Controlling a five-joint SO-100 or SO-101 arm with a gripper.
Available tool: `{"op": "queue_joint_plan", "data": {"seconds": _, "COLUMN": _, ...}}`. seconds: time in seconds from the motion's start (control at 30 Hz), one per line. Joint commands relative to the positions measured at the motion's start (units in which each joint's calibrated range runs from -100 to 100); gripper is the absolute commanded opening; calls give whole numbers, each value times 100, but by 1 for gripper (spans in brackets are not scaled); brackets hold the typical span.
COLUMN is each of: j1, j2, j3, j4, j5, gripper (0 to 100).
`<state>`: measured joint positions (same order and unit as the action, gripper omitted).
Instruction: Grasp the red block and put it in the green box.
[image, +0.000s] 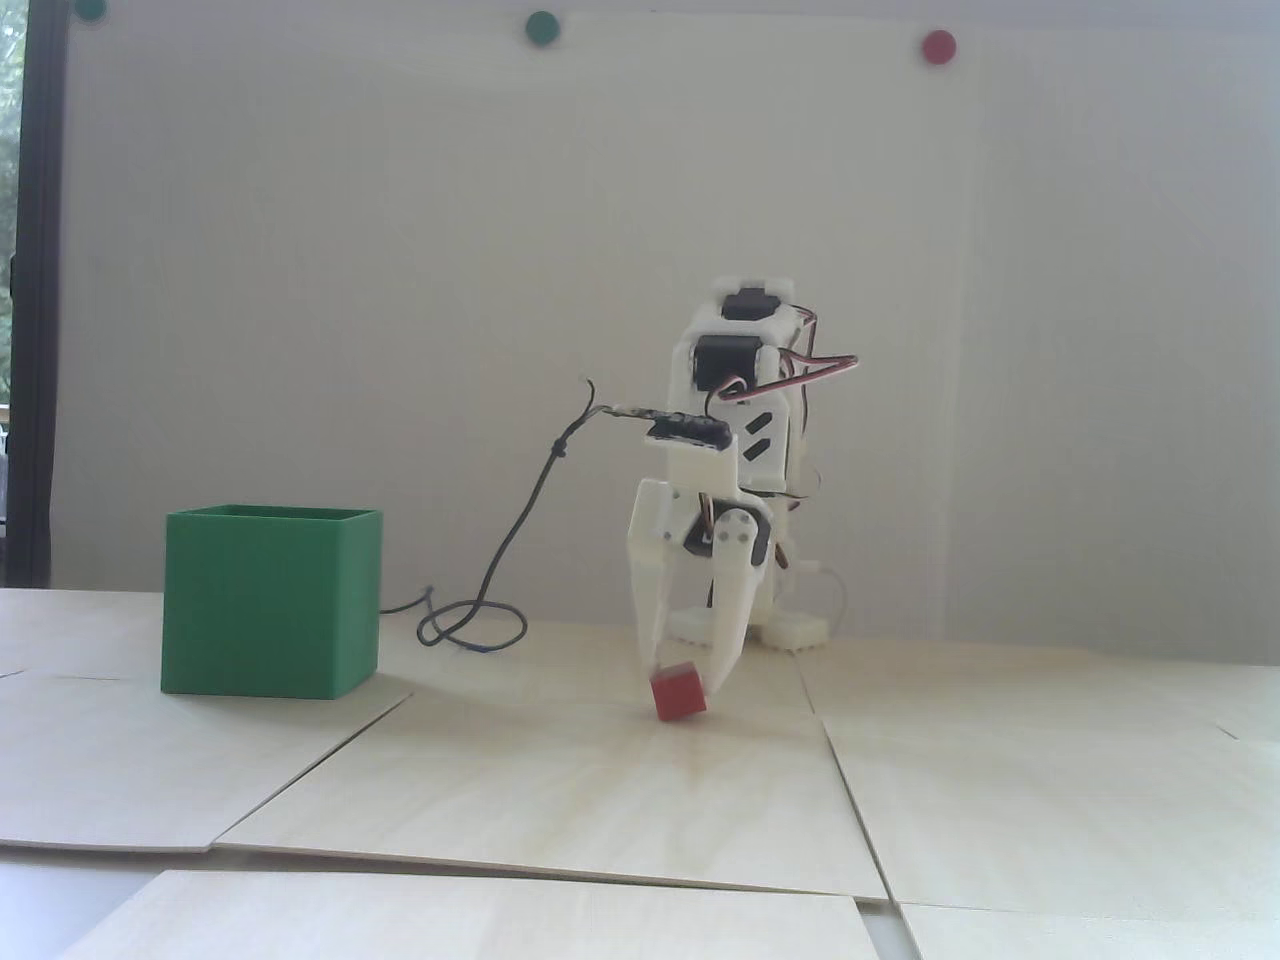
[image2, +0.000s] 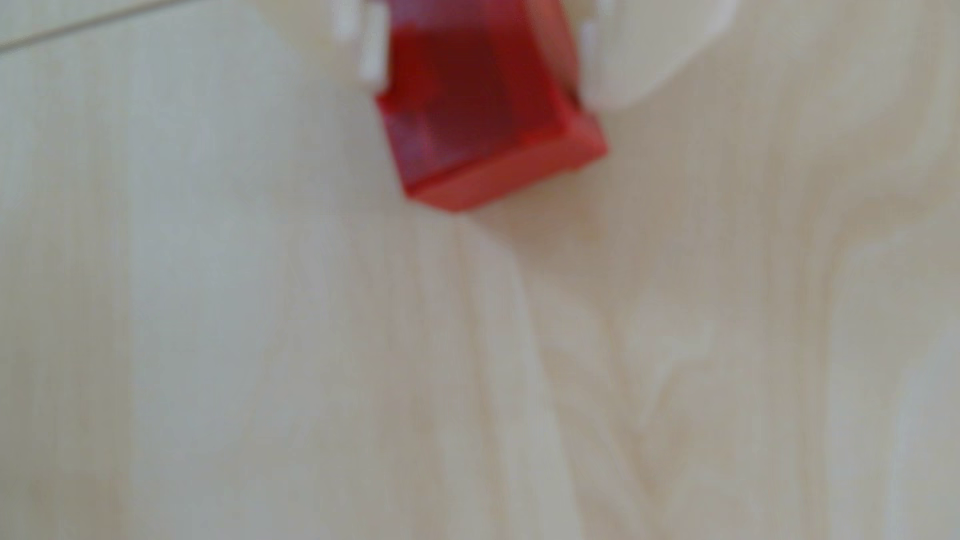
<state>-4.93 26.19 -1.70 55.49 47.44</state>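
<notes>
Reading the fixed view from left to right, we find the green box (image: 270, 603) standing upright on the pale wood table (image: 560, 790), well to the left of the gripper (image: 681, 681), with a dark cable (image: 500, 590) looping between them. We see the white gripper pointing down, its two fingers pinching the red block (image: 679, 692), which sits tilted at the tabletop. In the blurred wrist view, we see the red block (image2: 483, 114) gripped between both fingertips (image2: 371, 57).
</notes>
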Motion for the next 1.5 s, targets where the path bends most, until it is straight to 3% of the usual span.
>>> {"op": "queue_joint_plan", "data": {"seconds": 0.0, "j1": -50, "j2": 393, "j3": -194, "j4": 7, "j5": 24, "gripper": 12}}
{"op": "queue_joint_plan", "data": {"seconds": 0.13, "j1": -50, "j2": 401, "j3": -194, "j4": 7, "j5": 60, "gripper": 9}}
{"op": "queue_joint_plan", "data": {"seconds": 0.23, "j1": -58, "j2": 401, "j3": -132, "j4": 66, "j5": 368, "gripper": 1}}
{"op": "queue_joint_plan", "data": {"seconds": 0.77, "j1": 143, "j2": 235, "j3": -353, "j4": 92, "j5": 456, "gripper": 2}}
{"op": "queue_joint_plan", "data": {"seconds": 1.03, "j1": 449, "j2": -926, "j3": -841, "j4": 741, "j5": 451, "gripper": 2}}
{"op": "queue_joint_plan", "data": {"seconds": 1.47, "j1": 907, "j2": -2892, "j3": -1684, "j4": 842, "j5": 446, "gripper": 2}}
